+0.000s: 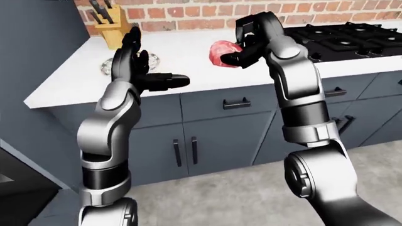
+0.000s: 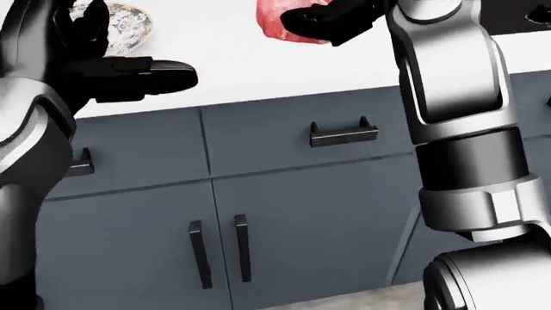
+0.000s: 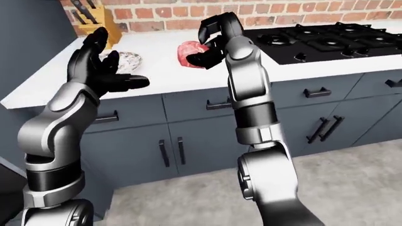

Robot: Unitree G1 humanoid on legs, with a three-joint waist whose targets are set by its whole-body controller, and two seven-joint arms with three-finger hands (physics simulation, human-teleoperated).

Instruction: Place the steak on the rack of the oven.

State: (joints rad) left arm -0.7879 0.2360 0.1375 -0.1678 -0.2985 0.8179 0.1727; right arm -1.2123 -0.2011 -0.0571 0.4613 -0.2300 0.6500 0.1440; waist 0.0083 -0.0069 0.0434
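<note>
Left-eye view: my right hand [image 1: 242, 44] pinches the raw pink-red steak slab [image 1: 221, 52], lifted above the white countertop [image 1: 188, 52] at 12 o'clock. Carrying step, I reckon; no oven showing, so next I'd need to find it.

Head view: steak at 12 o'clock.

Right-eye view: my left hand [image 3: 103, 70] is spread, holding nothing.

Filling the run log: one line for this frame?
right hand: shut on steak, lifted over counter | left hand: open, empty | plate: bare | oven: unseen
</note>
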